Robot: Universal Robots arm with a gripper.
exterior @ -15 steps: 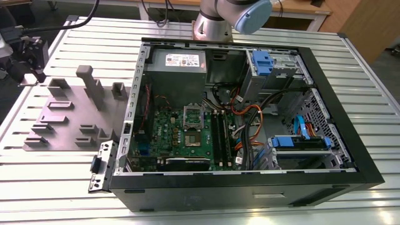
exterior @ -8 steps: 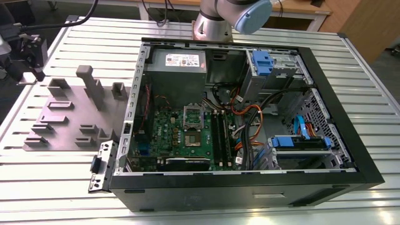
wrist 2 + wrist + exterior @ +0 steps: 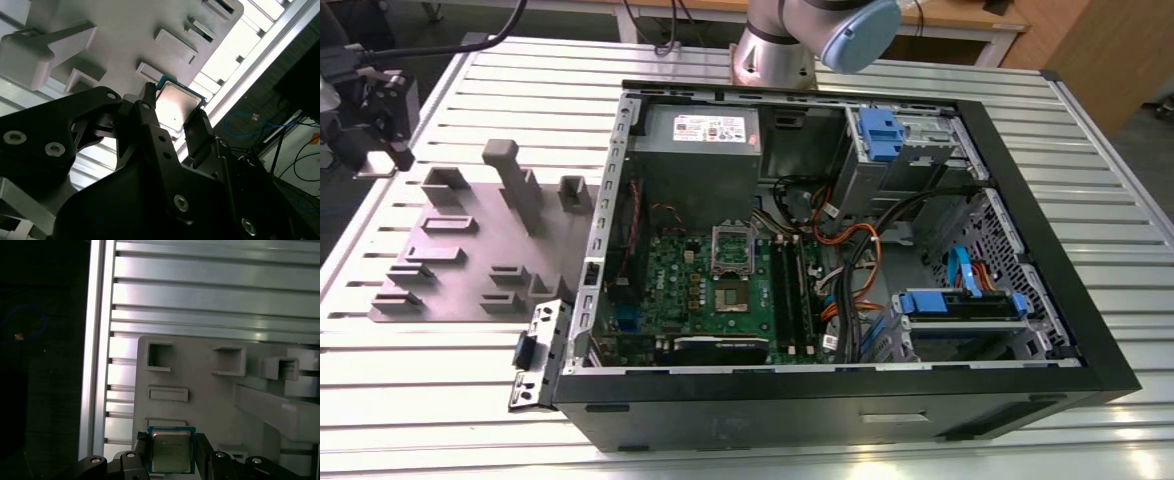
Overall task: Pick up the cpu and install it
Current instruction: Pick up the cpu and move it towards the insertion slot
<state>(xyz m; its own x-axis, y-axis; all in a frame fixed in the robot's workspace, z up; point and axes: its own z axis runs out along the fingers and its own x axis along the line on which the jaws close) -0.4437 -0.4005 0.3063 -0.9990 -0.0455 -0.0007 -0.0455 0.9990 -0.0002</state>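
Cpu [image 3: 171,451], its metal lid bearing faint print too small to read, is clamped between the two fingers of the pincer [image 3: 175,106] over an edge of the grey holder tray [image 3: 454,265] on the slatted surface [image 3: 720,440]. Beside the tray, the open computer case [image 3: 1067,330] holds a green board [image 3: 720,290] and a grey box [image 3: 696,165] with a white label [image 3: 707,128].

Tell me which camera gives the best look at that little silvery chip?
The first wrist view: the cpu faces the camera squarely, its metal top plain to see, held in the claw. The second wrist view catches the cpu at a slant, one edge hidden behind the claw.
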